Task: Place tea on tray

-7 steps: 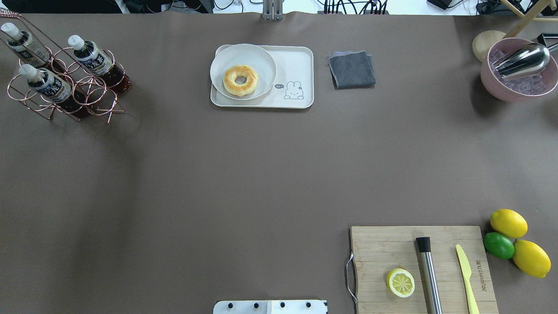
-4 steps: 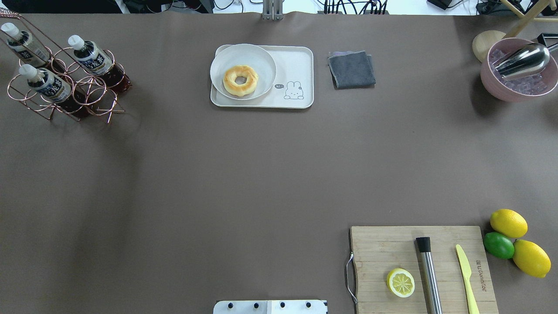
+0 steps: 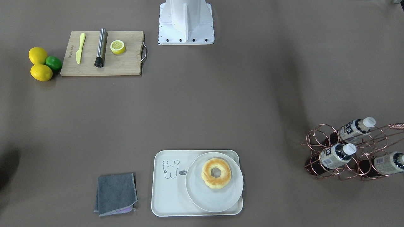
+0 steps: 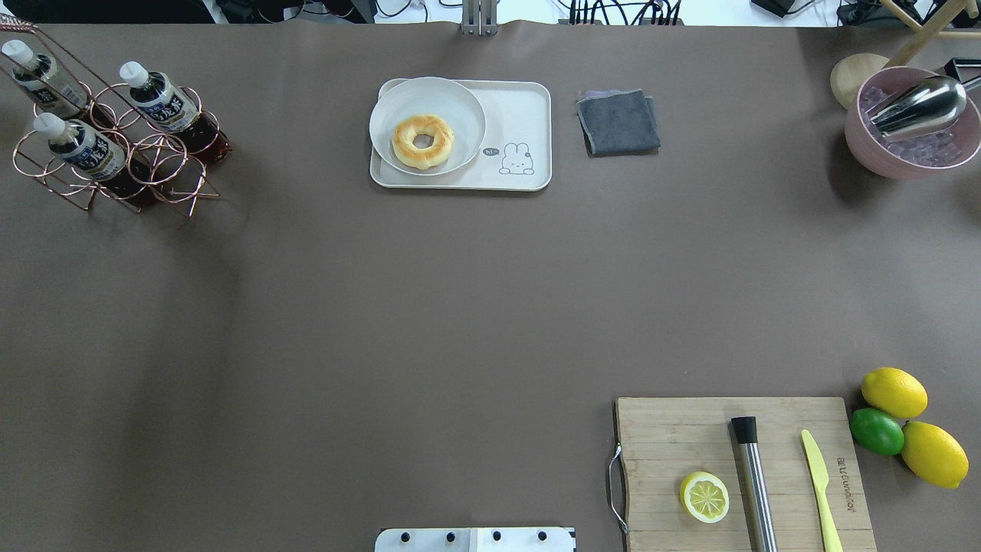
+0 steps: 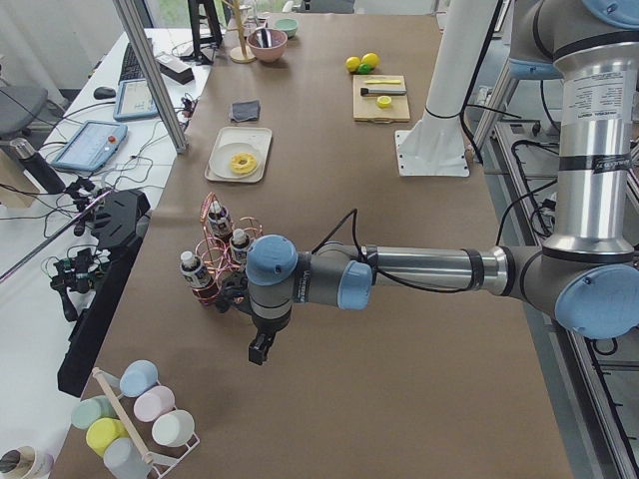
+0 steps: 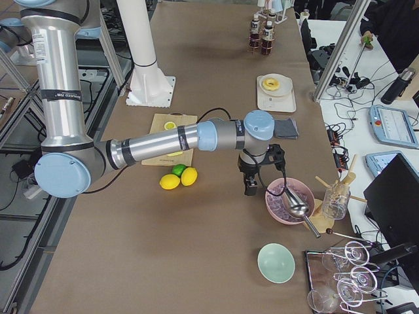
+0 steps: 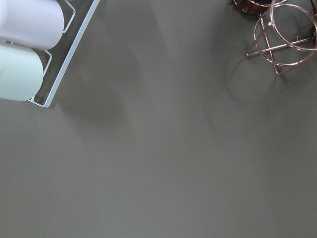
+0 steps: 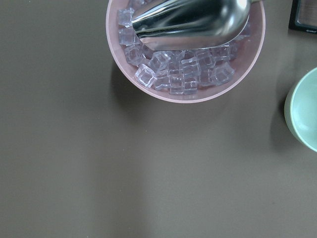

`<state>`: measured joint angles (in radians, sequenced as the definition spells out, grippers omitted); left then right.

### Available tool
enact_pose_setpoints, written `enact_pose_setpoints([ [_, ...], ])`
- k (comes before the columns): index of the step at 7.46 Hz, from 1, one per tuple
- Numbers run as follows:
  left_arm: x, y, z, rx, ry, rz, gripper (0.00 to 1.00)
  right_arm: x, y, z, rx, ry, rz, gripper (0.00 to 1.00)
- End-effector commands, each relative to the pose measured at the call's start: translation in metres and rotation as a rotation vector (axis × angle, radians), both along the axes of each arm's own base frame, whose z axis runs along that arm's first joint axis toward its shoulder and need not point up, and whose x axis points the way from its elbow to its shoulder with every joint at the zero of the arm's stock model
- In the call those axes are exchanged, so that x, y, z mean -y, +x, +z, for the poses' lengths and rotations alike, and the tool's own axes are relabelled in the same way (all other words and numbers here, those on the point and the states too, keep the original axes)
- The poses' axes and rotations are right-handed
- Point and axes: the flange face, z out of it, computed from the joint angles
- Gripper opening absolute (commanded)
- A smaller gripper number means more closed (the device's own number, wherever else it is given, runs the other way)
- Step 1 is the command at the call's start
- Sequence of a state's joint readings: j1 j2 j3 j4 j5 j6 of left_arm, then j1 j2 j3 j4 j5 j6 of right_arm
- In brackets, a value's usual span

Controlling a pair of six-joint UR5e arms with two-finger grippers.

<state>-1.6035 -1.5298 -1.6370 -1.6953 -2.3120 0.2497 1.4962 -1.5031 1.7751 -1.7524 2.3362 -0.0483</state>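
Three tea bottles with white caps stand upright in a copper wire rack (image 4: 165, 180) at the far left: one (image 4: 159, 98), one (image 4: 79, 146) and one (image 4: 44, 77). They also show in the front view (image 3: 335, 156). The cream tray (image 4: 523, 115) with the cartoon lies at the far middle and carries a white plate (image 4: 398, 96) with a donut (image 4: 422, 141). My left gripper (image 5: 258, 351) hangs above the table just short of the rack; I cannot tell if it is open. My right gripper (image 6: 250, 190) hangs beside the pink ice bowl (image 6: 288, 199); I cannot tell its state.
A grey cloth (image 4: 618, 121) lies right of the tray. A cutting board (image 4: 674, 437) with a lemon half, a steel muddler and a yellow knife is at the near right, with lemons and a lime (image 4: 877, 431) beside it. Pastel cups in a rack (image 5: 140, 419) stand beyond the bottles.
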Motion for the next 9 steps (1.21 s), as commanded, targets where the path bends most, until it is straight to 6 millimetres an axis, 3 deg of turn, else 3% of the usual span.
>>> enact_pose_setpoints([
  [1,-0.005,0.001,-0.013,-0.037,0.029,0.010,0.98,0.000,0.000,-0.002,0.003,0.000,0.003,1.00],
  [2,-0.002,0.001,-0.018,-0.041,0.038,0.009,0.98,0.000,0.000,-0.002,0.006,0.000,0.003,1.00],
  [4,-0.002,0.016,-0.063,-0.081,0.020,-0.061,0.98,0.001,-0.001,0.004,0.004,-0.011,0.001,1.00],
  [6,-0.005,0.077,-0.124,-0.130,-0.042,-0.106,0.98,-0.002,0.000,0.007,0.004,-0.017,0.002,1.00],
  [7,-0.007,0.112,-0.146,-0.155,-0.067,-0.115,0.98,-0.003,0.000,0.008,0.003,-0.020,0.002,1.00],
  [9,-0.001,0.160,-0.173,-0.224,-0.119,-0.175,0.98,-0.006,0.001,0.006,0.002,-0.016,0.002,1.00],
])
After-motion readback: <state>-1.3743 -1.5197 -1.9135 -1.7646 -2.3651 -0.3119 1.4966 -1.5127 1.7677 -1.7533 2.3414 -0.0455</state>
